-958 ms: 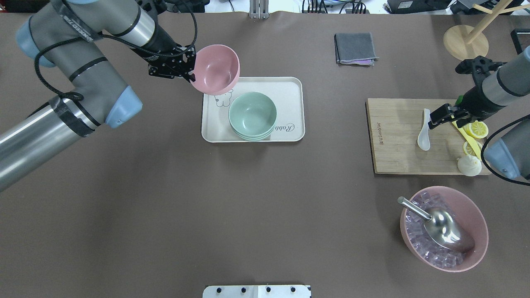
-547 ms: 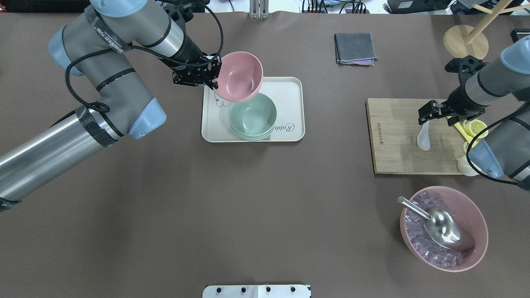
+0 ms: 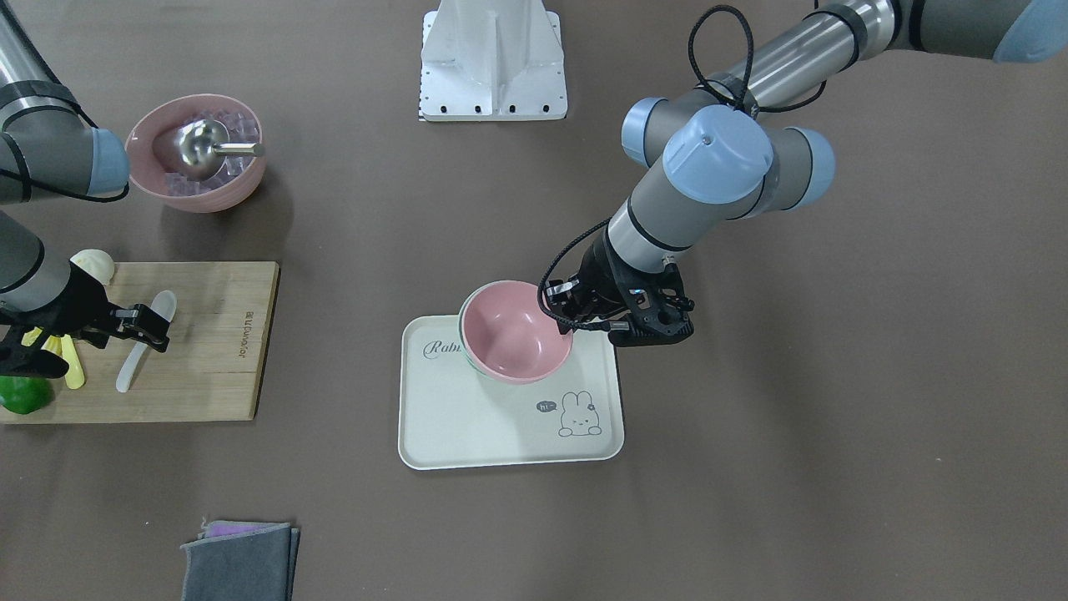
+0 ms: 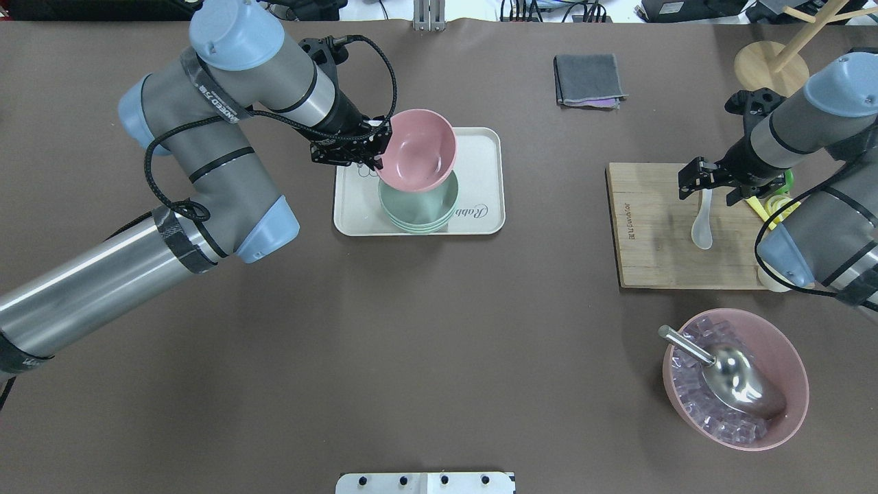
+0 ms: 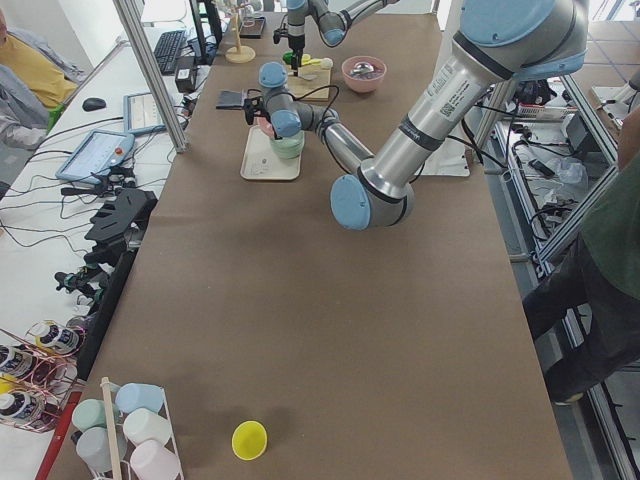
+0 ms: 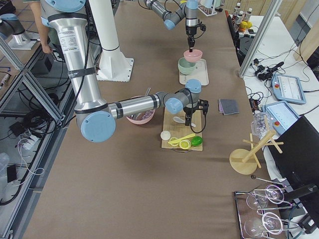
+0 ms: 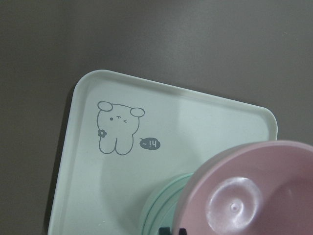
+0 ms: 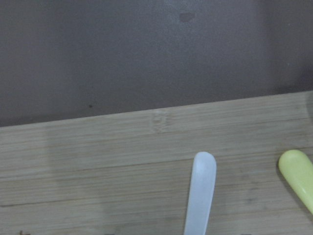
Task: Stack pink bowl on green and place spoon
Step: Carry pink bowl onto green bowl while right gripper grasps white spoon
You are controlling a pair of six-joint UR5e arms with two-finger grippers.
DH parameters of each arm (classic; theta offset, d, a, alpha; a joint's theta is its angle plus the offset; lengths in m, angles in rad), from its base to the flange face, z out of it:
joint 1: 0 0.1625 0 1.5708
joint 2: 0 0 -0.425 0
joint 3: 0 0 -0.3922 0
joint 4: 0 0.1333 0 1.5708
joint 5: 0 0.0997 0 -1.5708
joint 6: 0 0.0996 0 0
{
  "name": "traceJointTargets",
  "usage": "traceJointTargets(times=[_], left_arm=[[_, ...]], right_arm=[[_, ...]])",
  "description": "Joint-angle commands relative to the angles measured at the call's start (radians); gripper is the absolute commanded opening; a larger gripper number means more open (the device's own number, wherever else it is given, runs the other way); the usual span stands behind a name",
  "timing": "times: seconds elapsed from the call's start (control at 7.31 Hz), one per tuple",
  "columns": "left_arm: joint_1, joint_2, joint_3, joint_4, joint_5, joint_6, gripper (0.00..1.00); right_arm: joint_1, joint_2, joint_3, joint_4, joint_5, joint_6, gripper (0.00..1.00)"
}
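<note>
My left gripper point(image 4: 376, 148) is shut on the left rim of the pink bowl point(image 4: 417, 147) and holds it tilted over the stack of green bowls point(image 4: 418, 209) on the white rabbit tray point(image 4: 483, 154). I cannot tell whether the bowls touch. In the front view the pink bowl point(image 3: 509, 334) covers nearly all of the green stack. The left wrist view shows the pink bowl's inside point(image 7: 259, 191) above the green rims point(image 7: 164, 208). My right gripper point(image 4: 708, 185) is open and straddles the handle of the white spoon point(image 4: 702, 230) on the wooden cutting board point(image 4: 651, 226).
A large pink bowl of ice cubes point(image 4: 734, 377) with a metal scoop stands at the near right. A yellow utensil and lemon slices point(image 4: 772, 206) lie on the board's right end. A grey cloth point(image 4: 588, 80) and a wooden stand point(image 4: 772, 68) are at the back.
My left arm has carried the pink bowl to the right and nearer, from beside the tray to over the green bowls. My right gripper has moved left over the spoon's handle.
</note>
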Motion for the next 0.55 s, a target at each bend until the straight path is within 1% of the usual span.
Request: traceJointTargets(times=[0.0, 0.14, 0.27, 0.41], left_arm=[[0.012, 0.000, -0.003, -0.003, 0.001, -0.022, 0.00], [0.012, -0.002, -0.003, -0.002, 0.001, -0.028, 0.12], [0.010, -0.002, -0.006, -0.002, 0.001, -0.030, 0.12], [0.010, -0.002, -0.009, -0.002, 0.001, -0.030, 0.55]], right_arm=[[-0.001, 0.022, -0.029, 0.000, -0.002, 0.015, 0.88], [-0.001, 0.016, -0.031, 0.000, 0.000, 0.006, 0.87], [-0.001, -0.003, -0.032, 0.000, 0.000, 0.006, 0.86], [-0.009, 0.006, -0.042, 0.000, 0.000, 0.018, 0.71]])
